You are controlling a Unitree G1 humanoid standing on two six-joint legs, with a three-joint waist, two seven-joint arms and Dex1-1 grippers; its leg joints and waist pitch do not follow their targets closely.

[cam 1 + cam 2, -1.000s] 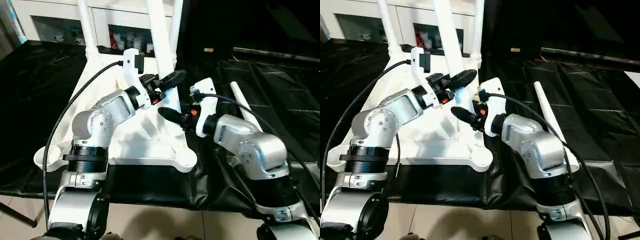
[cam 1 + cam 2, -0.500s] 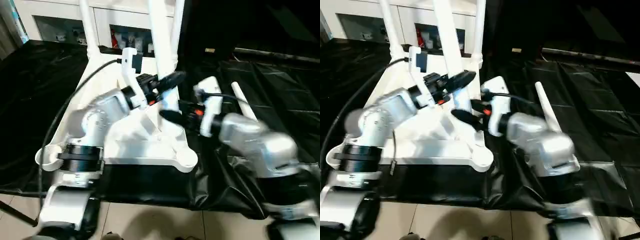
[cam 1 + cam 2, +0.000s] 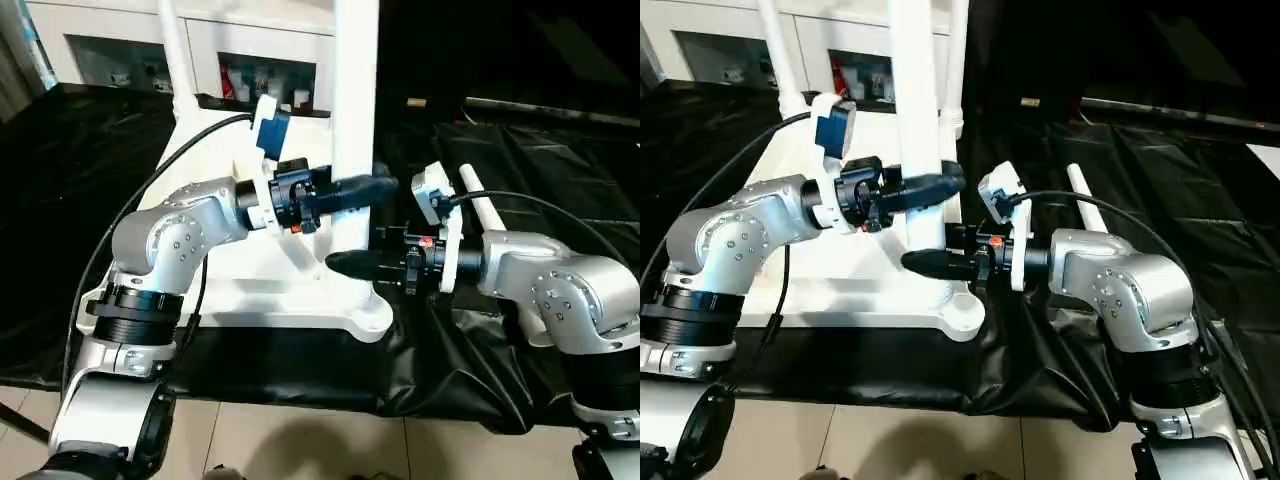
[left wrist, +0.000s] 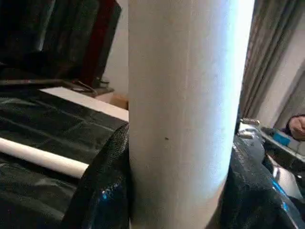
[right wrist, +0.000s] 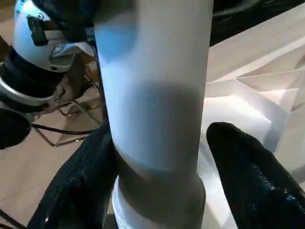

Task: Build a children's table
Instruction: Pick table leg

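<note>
The children's table top (image 3: pixel 240 290) lies upside down on the black-covered work table. Legs stand in its far corners (image 3: pixel 172 50) (image 3: pixel 958 60). A third leg (image 3: pixel 355 100) stands upright at the near right corner socket (image 5: pixel 157 205). My left gripper (image 3: pixel 372 188) is shut on this leg partway up, with black fingers (image 4: pixel 102 191) pressed against both its sides. Lower down, my right gripper (image 3: pixel 352 258) straddles the leg's foot. It is open, and one finger (image 5: pixel 257 181) stands clear of the tube. A loose leg (image 3: pixel 485 205) lies on the cover behind my right arm.
A white cabinet (image 3: pixel 110 60) with glass doors stands behind the work table. The black cover (image 3: pixel 560 150) spreads wide to the right. The table's front edge (image 3: pixel 300 395) drops to the tiled floor just in front of the white top.
The held leg has gone from leaning to upright. My right arm swung round so its gripper reaches the leg's foot from the right, and its jaws stand wider.
</note>
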